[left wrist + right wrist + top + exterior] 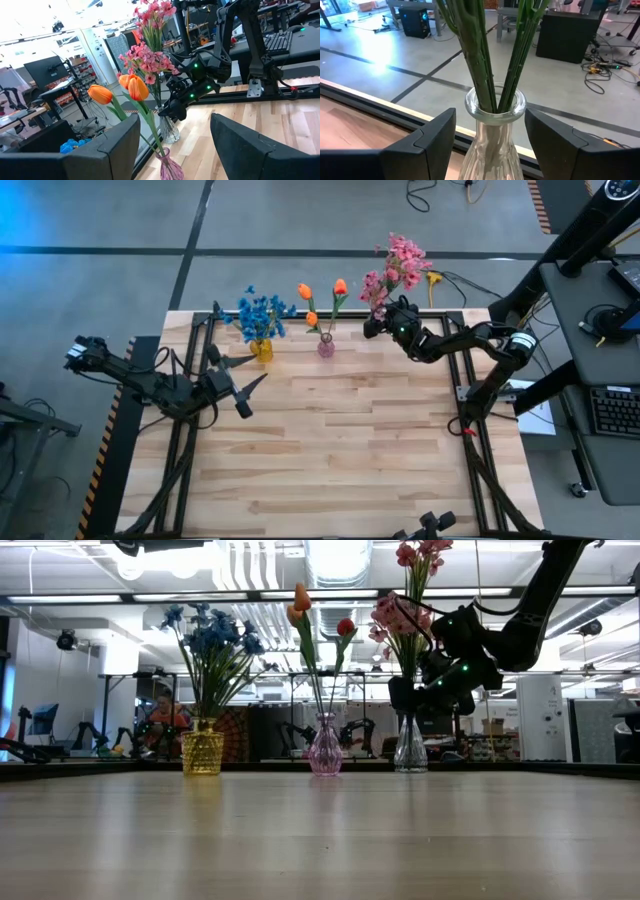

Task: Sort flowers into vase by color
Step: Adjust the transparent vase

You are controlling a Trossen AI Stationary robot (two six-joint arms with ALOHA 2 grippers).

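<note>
The right gripper [378,323] is held at the far right part of the counter [350,440], its fingers [427,137] spread apart on either side of the neck of the clear glass vase [492,135], with nothing clamped between them; in the right wrist view the green stems [492,55] are seen rising out of the vase mouth between the two open fingers, untouched. The pink flowers [398,268] are already seated in that vase. Next along the far edge, the orange flowers [322,295] are stood in a small pink vase [326,346], and further left the blue flowers [262,312] are gathered in a yellow vase [262,350]. The left gripper [240,385] is parked well apart from the vases, near the left side of the counter, with its fingers likewise apart and empty. No loose flower is seen lying on the counter, so the sorting is judged to be finished or nearly so. The flowers are judged to be light, with thin, fairly stiff but springy stems and soft heads that could be crushed or shed; a hold is best taken low on the stem, clear of the blooms. The vases are judged narrow-based and easily tipped, the glass one being smooth and breakable, so any withdrawal past its neck calls for care.
</note>
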